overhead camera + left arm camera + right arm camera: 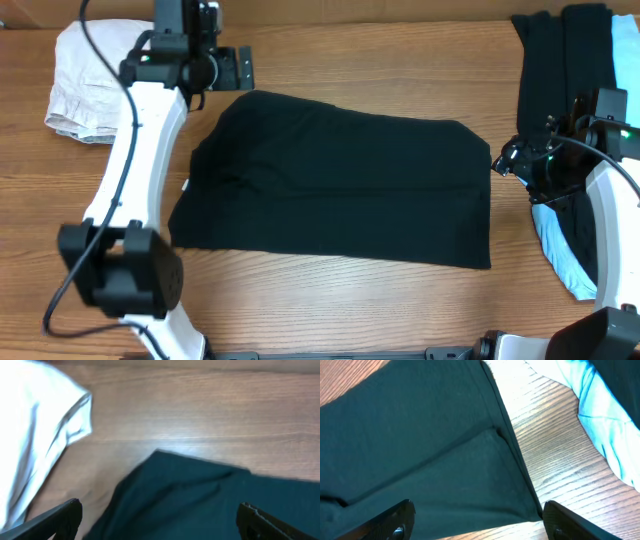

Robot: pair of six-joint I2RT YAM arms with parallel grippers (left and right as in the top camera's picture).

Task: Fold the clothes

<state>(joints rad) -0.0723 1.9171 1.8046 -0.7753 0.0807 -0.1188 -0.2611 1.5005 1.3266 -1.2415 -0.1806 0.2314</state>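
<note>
I am holding my left tool (232, 68) and right tool (512, 160) wide open, gripping nothing. The limp black fabric garment (340, 180) is lying, seemingly folded once, mid-way across the wooden worktop (400, 320). The crumpled beige garment (85, 85) at ten o'clock and the light-blue garment (560, 255) at four o'clock are apparently waiting.

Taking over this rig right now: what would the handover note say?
Left gripper: open, empty, above the black garment's far-left corner.
Right gripper: open, empty, over its right edge.
Black garment lies flat mid-table, apparently folded over once.
Beige garment crumpled at far left; black pile and light-blue garment at right.
Still to do: further folds, other garments.
</note>
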